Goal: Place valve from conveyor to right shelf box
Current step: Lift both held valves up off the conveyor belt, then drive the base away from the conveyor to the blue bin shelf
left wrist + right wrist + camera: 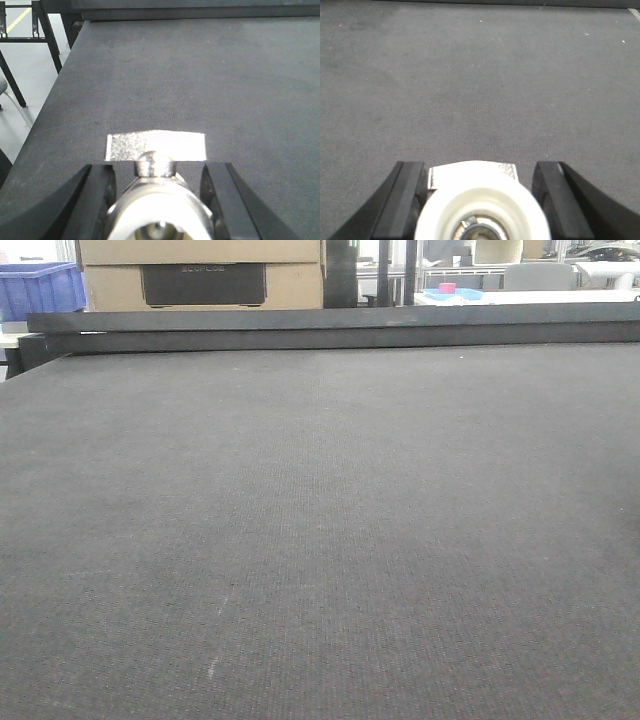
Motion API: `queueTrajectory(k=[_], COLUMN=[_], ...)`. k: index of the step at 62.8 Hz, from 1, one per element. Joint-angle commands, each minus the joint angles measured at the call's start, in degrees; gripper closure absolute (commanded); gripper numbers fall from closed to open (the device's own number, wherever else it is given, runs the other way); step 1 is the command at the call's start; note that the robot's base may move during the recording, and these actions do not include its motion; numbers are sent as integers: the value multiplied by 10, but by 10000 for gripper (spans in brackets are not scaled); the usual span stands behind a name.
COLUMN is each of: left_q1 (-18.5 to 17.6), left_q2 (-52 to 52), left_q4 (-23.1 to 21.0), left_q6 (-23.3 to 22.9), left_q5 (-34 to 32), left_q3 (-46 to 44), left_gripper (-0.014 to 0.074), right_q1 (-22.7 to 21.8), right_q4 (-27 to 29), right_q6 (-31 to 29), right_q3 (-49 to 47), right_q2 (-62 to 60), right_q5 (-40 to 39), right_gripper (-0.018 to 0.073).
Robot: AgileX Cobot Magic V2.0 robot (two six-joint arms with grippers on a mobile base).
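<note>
Valves: two are showing, one per wrist view; none is showing in the front view.
First valve [159,202]: metal body with a flat silver handle [155,146] pointing to 12 o'clock, sitting between the fingers over the belt.
Second valve [482,189]: a white ring is facing the camera at 6 o'clock, with a silver plate just above it.
Left gripper [159,170]: jaws are standing partway apart, with the black fingers [97,200] pressing the first valve's body at 9 and 3 o'clock.
Right gripper [480,167]: same posture, gripping the second valve from both sides.
Lift: cannot tell whether either valve is resting on the belt or hanging clear of it.
Conveyor [320,540]: one dark grey woven belt is filling all three views.
Rail [330,328]: one dark bar is running along the far edge at 12 o'clock.
Room: two stacked cardboard cartons [200,270] at 11 o'clock and one blue crate [38,288] at 10 o'clock. In the left wrist view, pale floor [25,75] and black frame legs [47,35] are showing at 10 o'clock.
</note>
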Motion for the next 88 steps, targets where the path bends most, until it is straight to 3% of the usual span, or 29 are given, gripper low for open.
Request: queueTrajectory(k=[1, 88], left_q1=[2, 2], left_q2=[-6, -6], left_q4=[-1, -1], left_q6=[4, 4], left_q5=[-30, -30], left_q3=[-4, -4], left_gripper=[708, 708], right_q1=[1, 1], right_q4=[-2, -2], right_q6=[0, 0], right_q3=[-5, -5], right_q2=[-6, -6], right_q5=[-41, -41], right_gripper=[725, 725])
